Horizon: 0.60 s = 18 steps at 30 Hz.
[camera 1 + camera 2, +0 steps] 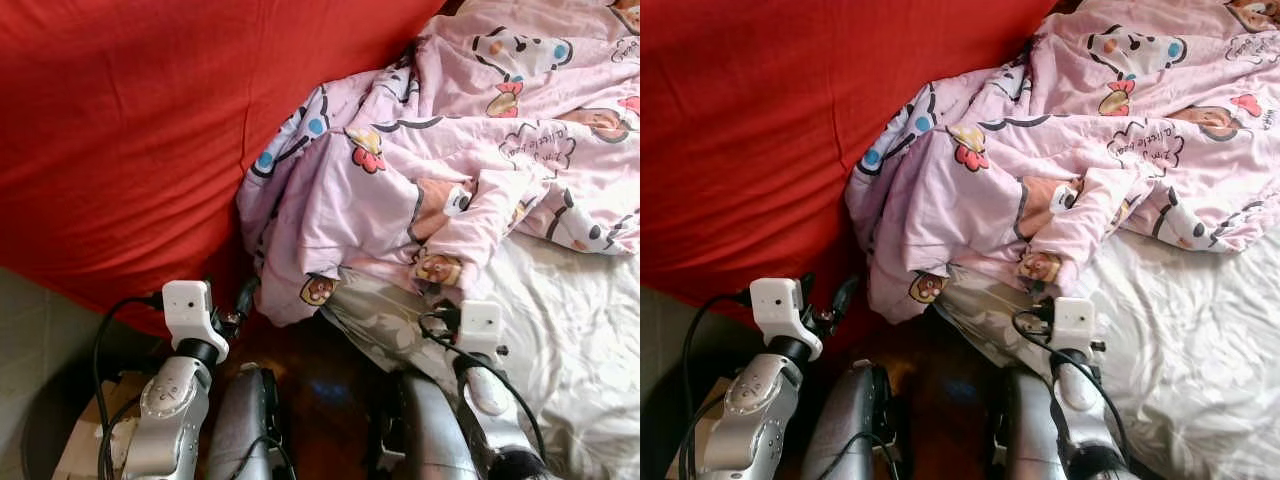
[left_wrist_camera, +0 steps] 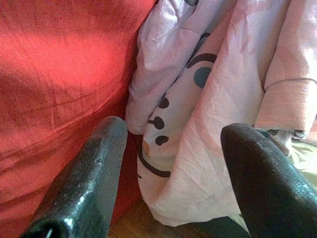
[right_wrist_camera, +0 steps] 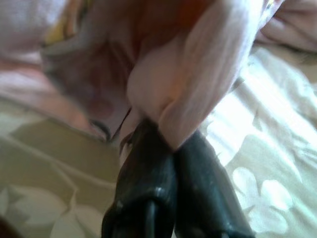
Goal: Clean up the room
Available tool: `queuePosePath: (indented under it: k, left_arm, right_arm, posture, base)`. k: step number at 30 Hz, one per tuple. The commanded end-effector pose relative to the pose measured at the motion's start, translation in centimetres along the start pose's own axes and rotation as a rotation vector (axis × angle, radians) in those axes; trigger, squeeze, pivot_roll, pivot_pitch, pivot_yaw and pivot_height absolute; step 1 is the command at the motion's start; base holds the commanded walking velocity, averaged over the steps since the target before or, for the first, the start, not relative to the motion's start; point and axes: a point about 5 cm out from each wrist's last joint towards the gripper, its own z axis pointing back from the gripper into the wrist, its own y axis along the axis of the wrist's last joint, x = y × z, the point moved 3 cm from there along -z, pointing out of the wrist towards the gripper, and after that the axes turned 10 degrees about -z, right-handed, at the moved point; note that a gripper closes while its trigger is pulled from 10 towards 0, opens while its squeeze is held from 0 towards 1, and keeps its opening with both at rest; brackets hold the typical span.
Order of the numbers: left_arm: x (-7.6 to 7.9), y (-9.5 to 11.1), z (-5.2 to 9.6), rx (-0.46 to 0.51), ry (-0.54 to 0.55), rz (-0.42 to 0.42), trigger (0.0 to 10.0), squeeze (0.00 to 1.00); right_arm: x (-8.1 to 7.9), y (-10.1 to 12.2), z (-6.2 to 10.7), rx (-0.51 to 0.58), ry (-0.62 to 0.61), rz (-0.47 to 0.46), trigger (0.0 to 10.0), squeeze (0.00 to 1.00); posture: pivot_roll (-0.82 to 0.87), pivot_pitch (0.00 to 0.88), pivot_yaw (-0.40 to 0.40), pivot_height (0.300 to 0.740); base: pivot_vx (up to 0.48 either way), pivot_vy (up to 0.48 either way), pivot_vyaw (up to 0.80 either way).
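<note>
A humanoid robot stands at the edge of a bed, both silver arms raised in front of it, in the middle of tidying a room. Nearest the onlooker, above the dark wooden floor [image 1: 320,385], the left gripper [image 1: 240,300] hangs beside the bed with its jaws spread wide and nothing between them; through its wrist camera the two black fingers [image 2: 89,183] frame the hanging corner of a pink quilt [image 1: 480,140], close to it but not touching. The right gripper [image 3: 173,148] has its jaws pressed together on a rolled fold at the quilt's near edge, just over the pale patterned sheet [image 1: 570,320] that covers the mattress. Beyond the arms, the quilt, printed with cartoon figures, lies bunched across the bed, one corner spilling over the side toward the floor next to a broad red cloth [image 1: 130,140] that fills the left of the scene. The quilt looks soft, light and limp: it will likely sag and drag rather than hold any shape, and a thin pinch could slip out. The thick hemmed edges and corners seem the surest places to take hold, the free left jaws being well placed for the drooping corner.
</note>
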Motion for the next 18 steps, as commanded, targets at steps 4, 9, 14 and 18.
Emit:
queuePosePath:
  k: [4,9,14,18]
  left_arm:
    - [-0.2,-1.8,0.5,-0.052,0.003,-0.009,10.0,0.00]
    - [-0.2,-2.1,0.2,-0.054,-0.005,-0.008,10.0,0.00]
    - [-0.3,-2.2,0.0,-0.053,-0.013,-0.011,10.0,0.00]
    - [-0.4,-2.6,0.1,-0.063,-0.016,-0.018,10.0,0.00]
  right_arm:
    - [-0.4,0.5,1.3,0.045,0.028,-0.039,10.0,0.00]
    - [-0.7,0.8,1.6,0.054,0.035,-0.051,10.0,0.00]
    - [-0.9,1.2,1.9,0.077,0.039,-0.093,10.0,0.00]
    - [-0.7,1.4,1.9,0.073,0.013,-0.084,10.0,0.00]
  posture:
    - [0.01,0.295,0.012,0.622]
    - [0.01,0.279,0.017,0.622]
    - [0.01,0.262,0.026,0.632]
    - [0.01,0.249,0.031,0.657]
  base:
    - [0.000,0.000,0.00]
    - [0.000,0.000,0.00]
    - [0.000,0.000,0.00]
    - [0.000,0.000,0.00]
